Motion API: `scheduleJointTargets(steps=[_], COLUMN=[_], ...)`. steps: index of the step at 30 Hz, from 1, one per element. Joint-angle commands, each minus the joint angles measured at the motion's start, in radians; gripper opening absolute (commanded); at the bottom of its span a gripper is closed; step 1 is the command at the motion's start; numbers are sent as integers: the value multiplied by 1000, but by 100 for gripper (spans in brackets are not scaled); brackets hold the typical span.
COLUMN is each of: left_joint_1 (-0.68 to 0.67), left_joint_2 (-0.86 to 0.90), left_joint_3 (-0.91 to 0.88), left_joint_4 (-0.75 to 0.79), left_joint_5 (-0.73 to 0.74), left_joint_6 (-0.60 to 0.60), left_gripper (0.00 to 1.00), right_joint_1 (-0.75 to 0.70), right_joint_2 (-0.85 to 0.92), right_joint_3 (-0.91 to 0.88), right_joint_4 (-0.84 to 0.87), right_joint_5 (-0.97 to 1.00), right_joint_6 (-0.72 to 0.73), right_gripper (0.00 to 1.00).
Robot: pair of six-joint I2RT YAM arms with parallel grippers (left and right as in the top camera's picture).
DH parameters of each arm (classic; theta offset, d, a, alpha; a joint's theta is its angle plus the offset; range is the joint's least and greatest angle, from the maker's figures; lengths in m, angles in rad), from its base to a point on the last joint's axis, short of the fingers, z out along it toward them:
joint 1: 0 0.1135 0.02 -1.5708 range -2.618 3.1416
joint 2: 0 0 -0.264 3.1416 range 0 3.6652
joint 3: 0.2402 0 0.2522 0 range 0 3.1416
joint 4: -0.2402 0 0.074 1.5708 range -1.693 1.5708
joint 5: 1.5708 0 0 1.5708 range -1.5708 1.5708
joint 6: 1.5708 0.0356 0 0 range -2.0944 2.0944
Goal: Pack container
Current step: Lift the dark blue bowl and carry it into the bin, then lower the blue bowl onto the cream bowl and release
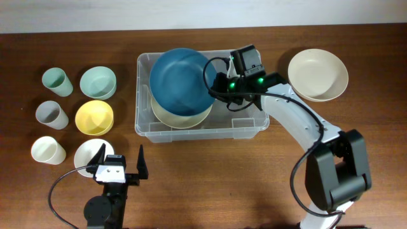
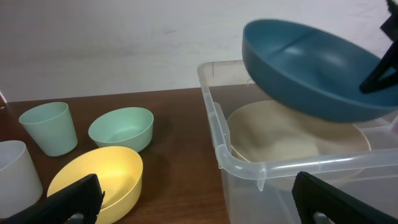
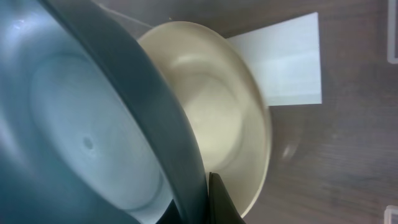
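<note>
The clear plastic container (image 1: 252, 124) stands mid-table and holds a cream bowl (image 1: 178, 117). My right gripper (image 1: 217, 84) is shut on the rim of a large dark blue bowl (image 1: 182, 79) and holds it tilted above the cream bowl inside the container. The right wrist view shows the blue bowl (image 3: 81, 124) pinched at its rim by my gripper (image 3: 208, 193), over the cream bowl (image 3: 217, 106) and the container's white label (image 3: 289, 62). My left gripper (image 1: 121, 163) is open and empty near the front edge. The left wrist view shows the container (image 2: 249, 165) and the blue bowl (image 2: 305, 68).
Left of the container stand a mint cup (image 1: 56, 81), a grey cup (image 1: 51, 114), a white cup (image 1: 48, 150), a mint bowl (image 1: 98, 83), a yellow bowl (image 1: 94, 117) and a white bowl (image 1: 86, 152). A large cream bowl (image 1: 318, 74) sits at the right.
</note>
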Motion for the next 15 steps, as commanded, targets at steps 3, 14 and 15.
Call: scheduleJointTargets(steps=[3,14,15], left_joint_1=[6,6,6], left_joint_2=[-7,-7,-7], left_joint_3=[-3,-3,-3], left_joint_4=[-8,-8,-8], left_joint_5=[-3,-3,-3], left_joint_6=[-6,-6,-6], left_gripper=[99,99,99], right_joint_1=[5,7,8], right_joint_2=[35,54,58], right_joint_3=[5,5,5], right_joint_4=[10,10,10], right_joint_5=[12,12,11], right_joint_6=[9,9,9], right_gripper=[4,8,8])
